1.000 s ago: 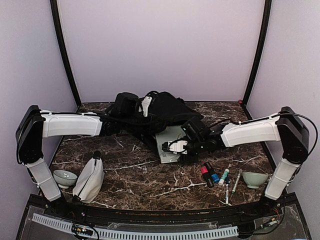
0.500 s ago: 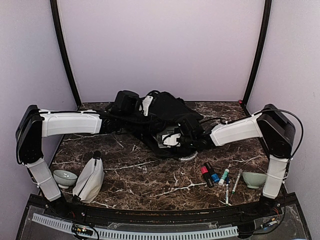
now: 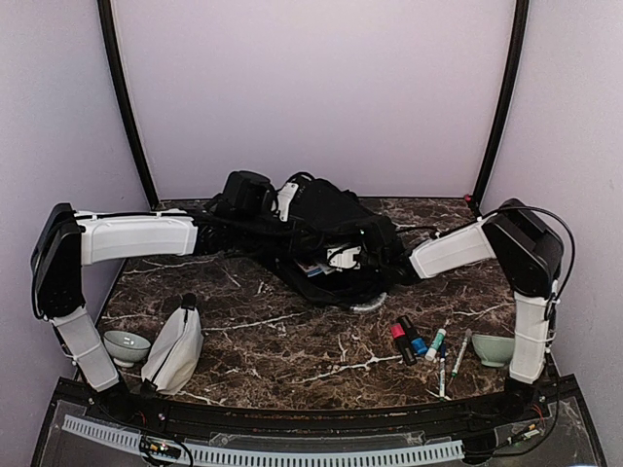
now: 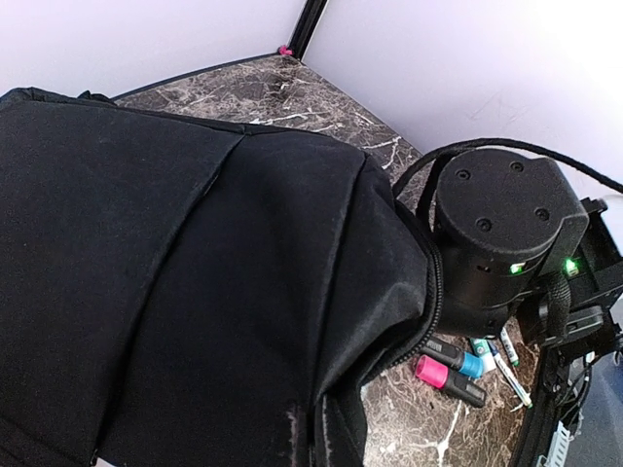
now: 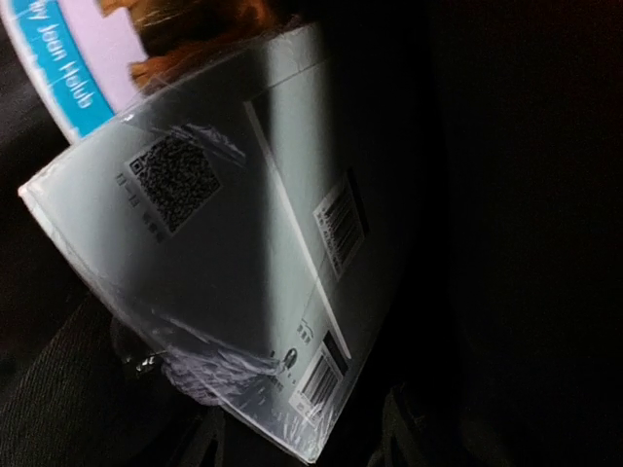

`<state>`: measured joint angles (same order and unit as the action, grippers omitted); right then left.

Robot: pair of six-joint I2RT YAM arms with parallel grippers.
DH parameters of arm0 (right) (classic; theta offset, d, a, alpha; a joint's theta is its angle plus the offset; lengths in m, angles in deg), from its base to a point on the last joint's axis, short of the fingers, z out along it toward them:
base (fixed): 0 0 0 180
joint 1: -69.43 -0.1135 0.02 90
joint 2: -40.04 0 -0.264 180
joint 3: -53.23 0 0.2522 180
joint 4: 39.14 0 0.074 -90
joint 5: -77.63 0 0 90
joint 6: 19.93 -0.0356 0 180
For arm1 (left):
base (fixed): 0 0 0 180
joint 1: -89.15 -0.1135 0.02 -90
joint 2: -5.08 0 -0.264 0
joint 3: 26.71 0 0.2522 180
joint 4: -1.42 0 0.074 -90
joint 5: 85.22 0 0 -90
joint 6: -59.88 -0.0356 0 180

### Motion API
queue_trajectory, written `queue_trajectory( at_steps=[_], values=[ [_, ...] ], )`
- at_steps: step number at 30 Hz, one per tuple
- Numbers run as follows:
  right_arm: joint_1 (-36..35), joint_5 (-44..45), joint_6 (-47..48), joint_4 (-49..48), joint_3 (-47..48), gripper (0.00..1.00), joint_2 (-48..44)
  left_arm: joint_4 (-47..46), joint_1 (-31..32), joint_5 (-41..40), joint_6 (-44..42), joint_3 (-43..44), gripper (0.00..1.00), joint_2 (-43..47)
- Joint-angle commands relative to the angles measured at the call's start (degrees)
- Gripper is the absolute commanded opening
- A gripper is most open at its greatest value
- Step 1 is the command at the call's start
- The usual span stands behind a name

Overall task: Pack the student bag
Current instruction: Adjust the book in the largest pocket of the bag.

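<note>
- The student bag lies at the tabletop's 12 o'clock; the book, outside a second ago, is now in its mouth.
- Left fingers together; right fingers inside the bag, state untellable.
- Book looks nearly packed; markers at 4 o'clock remain.

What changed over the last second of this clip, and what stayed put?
The right gripper carried the book from the table at the bag's mouth, leftward and away from the bases, into the student bag; the book is now mostly hidden inside. The right arm's elbow rose and folded in. The left arm, pouch, markers and both bowls stayed put.
</note>
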<state>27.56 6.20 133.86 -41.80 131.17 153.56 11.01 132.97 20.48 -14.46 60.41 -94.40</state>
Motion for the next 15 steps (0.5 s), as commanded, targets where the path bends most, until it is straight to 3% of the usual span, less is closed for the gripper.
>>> queue_trajectory(
  at_steps=[1,6,15],
  values=[
    [-0.65,5.94,-4.24,-13.64,1.47,0.56,3.54,-2.72,0.4,4.55,0.6,3.31,0.0,0.96],
    [-0.83,6.6,-8.16,-13.49,0.36,0.57,2.51,-2.61,0.35,4.19,0.61,2.93,0.0,1.21],
    [-1.91,-11.52,-18.49,15.35,-1.82,0.62,-11.09,-2.65,0.01,3.7,1.48,2.84,0.0,0.54]
  ],
)
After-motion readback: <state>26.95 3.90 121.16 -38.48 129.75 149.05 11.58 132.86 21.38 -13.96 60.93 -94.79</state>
